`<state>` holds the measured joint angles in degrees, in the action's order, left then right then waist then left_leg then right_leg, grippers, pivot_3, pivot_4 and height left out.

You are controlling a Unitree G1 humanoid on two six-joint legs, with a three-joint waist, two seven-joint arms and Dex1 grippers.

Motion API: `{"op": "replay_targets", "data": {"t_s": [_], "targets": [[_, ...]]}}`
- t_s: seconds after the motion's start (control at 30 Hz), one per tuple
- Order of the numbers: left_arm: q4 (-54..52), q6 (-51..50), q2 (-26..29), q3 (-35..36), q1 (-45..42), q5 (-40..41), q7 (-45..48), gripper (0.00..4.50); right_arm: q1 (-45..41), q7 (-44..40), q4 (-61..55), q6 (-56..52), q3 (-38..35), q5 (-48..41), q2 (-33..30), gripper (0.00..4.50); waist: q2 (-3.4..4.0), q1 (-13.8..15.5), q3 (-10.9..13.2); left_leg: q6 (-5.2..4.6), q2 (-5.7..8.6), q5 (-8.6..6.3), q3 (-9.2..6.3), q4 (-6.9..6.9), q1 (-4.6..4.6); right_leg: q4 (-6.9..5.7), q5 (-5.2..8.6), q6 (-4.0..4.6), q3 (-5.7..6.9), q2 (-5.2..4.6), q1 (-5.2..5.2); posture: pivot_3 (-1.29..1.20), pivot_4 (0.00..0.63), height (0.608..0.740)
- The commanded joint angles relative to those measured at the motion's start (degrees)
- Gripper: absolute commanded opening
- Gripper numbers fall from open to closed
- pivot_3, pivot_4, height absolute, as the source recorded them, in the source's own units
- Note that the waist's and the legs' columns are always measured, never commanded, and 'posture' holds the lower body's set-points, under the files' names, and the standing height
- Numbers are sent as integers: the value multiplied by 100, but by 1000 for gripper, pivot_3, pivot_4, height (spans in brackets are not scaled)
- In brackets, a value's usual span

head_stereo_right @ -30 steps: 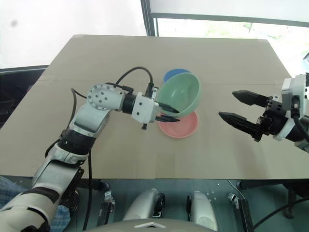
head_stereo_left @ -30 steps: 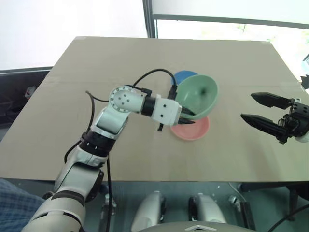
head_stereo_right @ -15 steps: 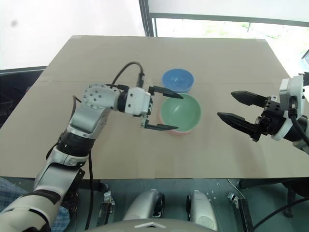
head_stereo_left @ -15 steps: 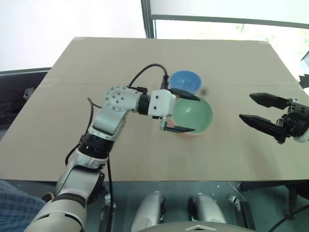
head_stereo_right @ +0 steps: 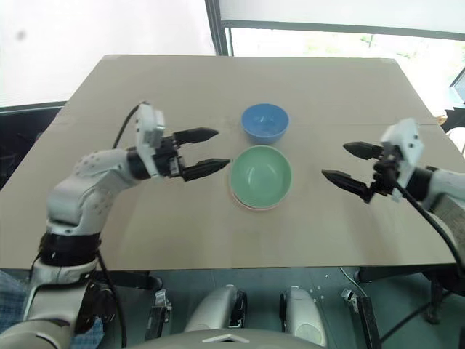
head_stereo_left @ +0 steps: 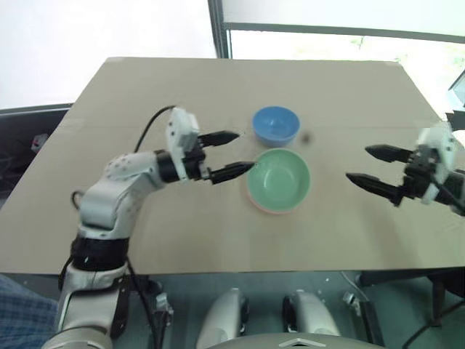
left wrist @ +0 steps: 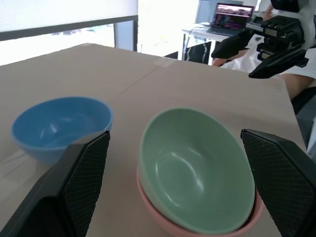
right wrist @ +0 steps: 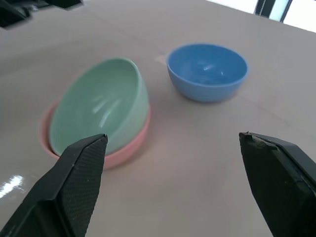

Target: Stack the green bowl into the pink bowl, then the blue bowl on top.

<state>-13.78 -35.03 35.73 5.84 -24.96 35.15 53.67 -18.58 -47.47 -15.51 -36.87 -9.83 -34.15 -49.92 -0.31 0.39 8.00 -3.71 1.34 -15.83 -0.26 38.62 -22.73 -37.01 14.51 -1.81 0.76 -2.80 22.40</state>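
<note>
Now the green bowl point(head_stereo_right: 261, 175) sits nested in the pink bowl point(right wrist: 123, 148), tipped a little rather than level, near the middle of the cardboard-covered table point(head_stereo_right: 327, 94). The blue bowl point(head_stereo_right: 265, 121) stands upright just beyond that pair, close to it but apart, and it is what remains to be stacked. It lies ahead of the left gripper point(head_stereo_right: 211, 151) and slightly to that gripper's far side, while the right gripper point(head_stereo_right: 347, 163) hovers well apart on the other side of the bowls; the left looks the nearer of the two, though the right one's depth is hard to judge. Being round, the blue bowl offers no long axis, so a grip on any part of its rim should serve. The left gripper's fingers point(left wrist: 79, 173) are spread wide, empty, with their tips just beside the green bowl's rim and seemingly not touching it. The right gripper is likewise spread wide and holds nothing, pointing toward the bowls.
</note>
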Motion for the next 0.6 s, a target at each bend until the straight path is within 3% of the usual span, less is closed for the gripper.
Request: {"op": "replay_targets", "data": {"t_s": [0.03,0.23,0.43,0.6], "targets": [[-547,-192,202,401,259,198,-280,4479,-1025,12,637,427,687,649,324,4500,1,23,2,2,0,1,-2,-1,0,0,0,0,1,0,1,0,150,740],[-1047,-349,505,838,974,334,-466,4479,-3083,-154,2773,1616,2045,2118,1364,4500,1,7,2,7,3,3,2,-16,-6,5,0,2,-4,-2,15,0,150,740],[-1402,-443,596,1169,1375,515,-756,4479,-4184,-594,4637,2619,2779,3039,2181,4500,0,28,3,12,8,5,-2,-26,-13,16,0,4,0,-5,26,0,150,740],[-1878,-590,546,1418,1778,782,-1090,4479,-4780,-408,6108,2881,2886,3464,2904,4500,2,-37,5,15,11,6,-5,-30,-12,14,-1,4,0,-7,28,0,150,740]]}}
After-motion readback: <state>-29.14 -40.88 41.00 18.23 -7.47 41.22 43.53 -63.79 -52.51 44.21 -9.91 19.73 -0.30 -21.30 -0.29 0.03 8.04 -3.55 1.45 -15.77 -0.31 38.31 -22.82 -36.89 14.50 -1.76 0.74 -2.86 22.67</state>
